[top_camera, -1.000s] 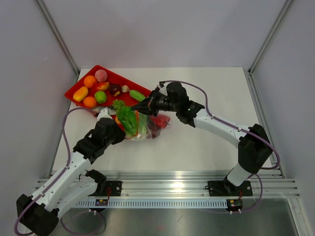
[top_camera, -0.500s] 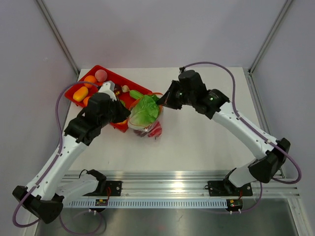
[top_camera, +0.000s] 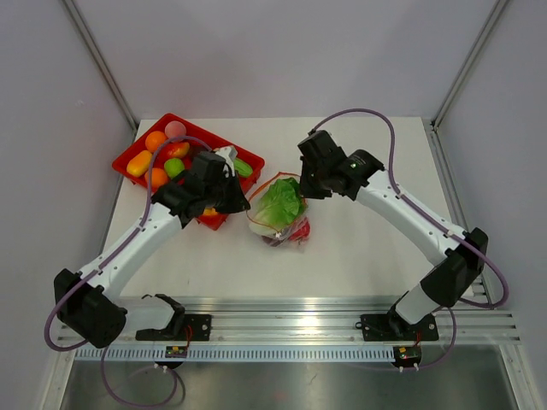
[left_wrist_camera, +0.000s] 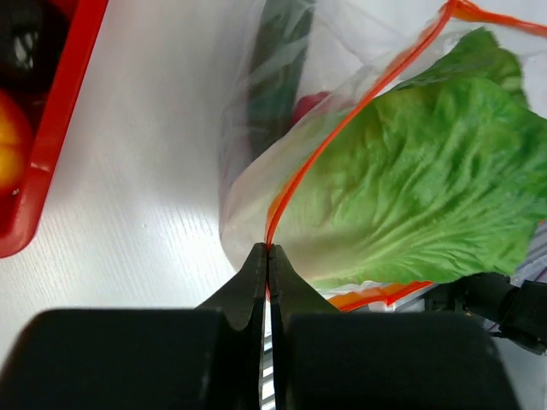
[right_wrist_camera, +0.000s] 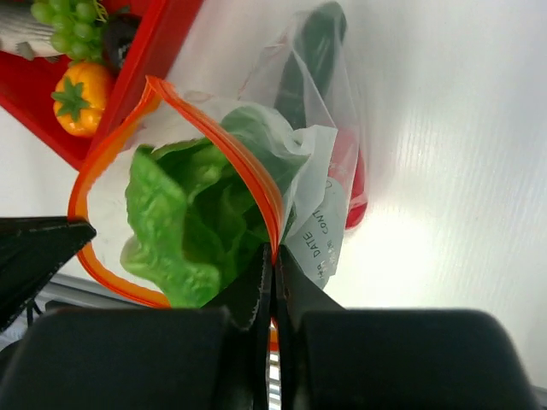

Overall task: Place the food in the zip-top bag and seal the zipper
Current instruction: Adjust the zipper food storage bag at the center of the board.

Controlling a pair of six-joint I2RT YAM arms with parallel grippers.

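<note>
The zip-top bag (top_camera: 282, 224) hangs upright between both grippers, its mouth open upward. The leafy green cabbage (top_camera: 279, 203) stands in the mouth, with red food (top_camera: 299, 231) lower in the bag. My left gripper (top_camera: 248, 196) is shut on the orange-red zipper (left_wrist_camera: 295, 184) at the bag's left end; the left wrist view shows the jaws (left_wrist_camera: 268, 249) pinching the strip beside the cabbage (left_wrist_camera: 410, 179). My right gripper (top_camera: 308, 192) is shut on the zipper (right_wrist_camera: 256, 184) at the other end (right_wrist_camera: 273, 254). A dark green cucumber (right_wrist_camera: 312, 51) also lies inside the bag.
The red tray (top_camera: 126, 159) lies at the back left, partly under my left arm, holding oranges (top_camera: 155, 139), a green fruit (top_camera: 174, 166) and other toy food. In the right wrist view its edge (right_wrist_camera: 162, 51) runs close beside the bag, with grapes (right_wrist_camera: 73, 21) inside.
Both grippers have carried the bag right, away from the tray. The bag went from hanging tilted to hanging mouth up, with the cabbage standing in it.
</note>
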